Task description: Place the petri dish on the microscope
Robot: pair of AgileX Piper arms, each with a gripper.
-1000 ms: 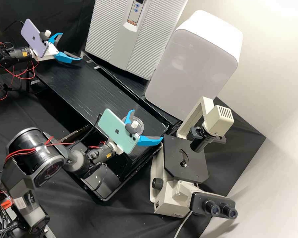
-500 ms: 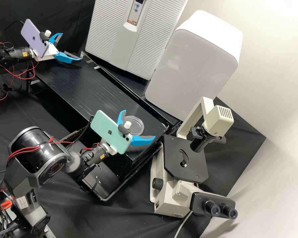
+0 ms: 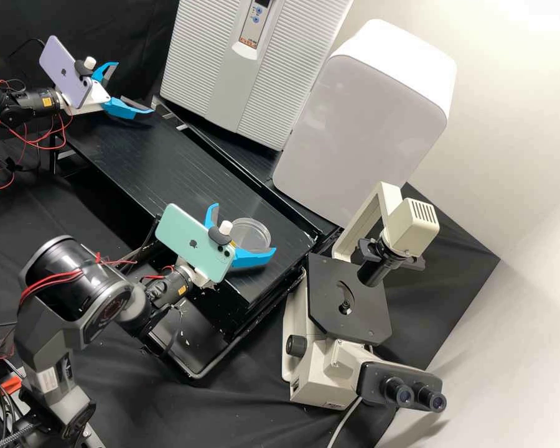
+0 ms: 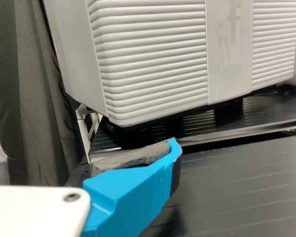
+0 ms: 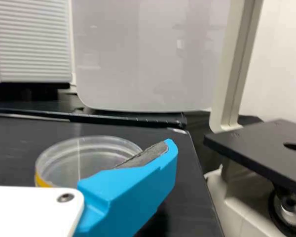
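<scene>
High view: right hand (image 3: 244,228) wide open, gripping nothing, close to the petri dish (image 3: 251,235) on the desk (image 3: 143,155); left hand (image 3: 135,87) likewise open and empty. The dish, presumably light, stiff, slick and brittle, is best pinched gently across opposite points of its side wall (image 5: 45,170)

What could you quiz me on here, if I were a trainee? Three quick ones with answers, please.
1. True or false: the petri dish lies on the black bench.
2. Which is nearer the dish?
a) the left hand
b) the right hand
3. Fill in the number: the microscope has ___ eyepieces.

Key: 1 true; 2 b; 3 two
</scene>
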